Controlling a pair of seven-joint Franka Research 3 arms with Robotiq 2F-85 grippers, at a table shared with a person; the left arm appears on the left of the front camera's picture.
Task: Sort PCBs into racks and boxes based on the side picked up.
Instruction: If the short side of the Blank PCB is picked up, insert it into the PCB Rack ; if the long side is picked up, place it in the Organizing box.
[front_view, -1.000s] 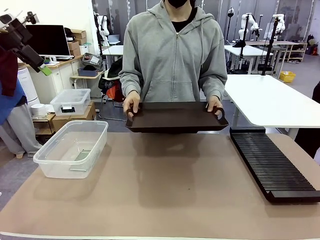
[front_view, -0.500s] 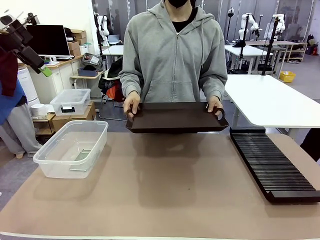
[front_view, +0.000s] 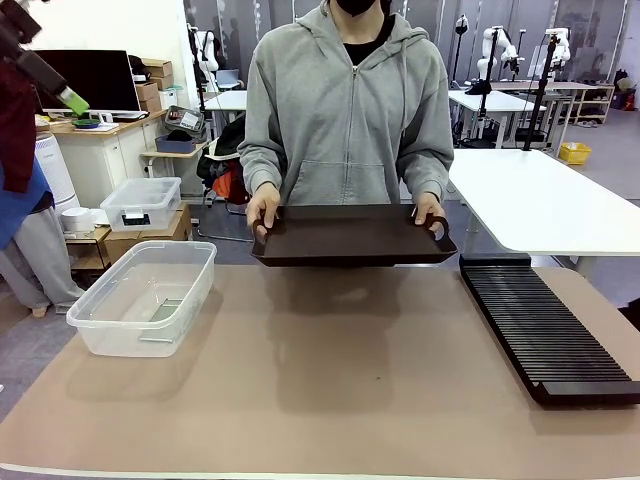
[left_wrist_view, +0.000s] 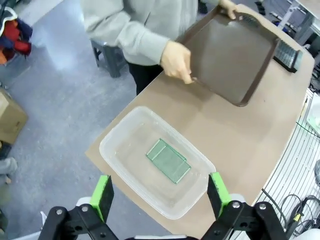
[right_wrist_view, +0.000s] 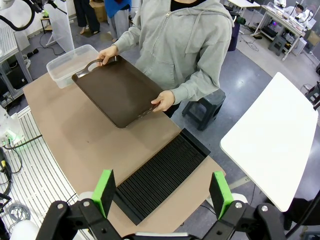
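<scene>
Left gripper (left_wrist_view: 159, 195) above tub (left_wrist_view: 120, 139), apparently clear.

A dark brown handled tray (front_view: 352, 236) is held above the tan table (front_view: 330, 380); a smaller lidded box (front_view: 141, 203) sits behind.

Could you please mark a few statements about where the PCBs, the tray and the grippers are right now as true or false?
1. Both PCBs lie inside the clear tub. True.
2. The dark brown tray rests flat on the table. False: the person holds it by both handles above the far edge.
3. The black rack has boards in its slots. False: its slots are bare.
4. The left gripper is open above the tub. True.
5. The right gripper holds a PCB. False: its fingers are apart, holding nothing.
</scene>
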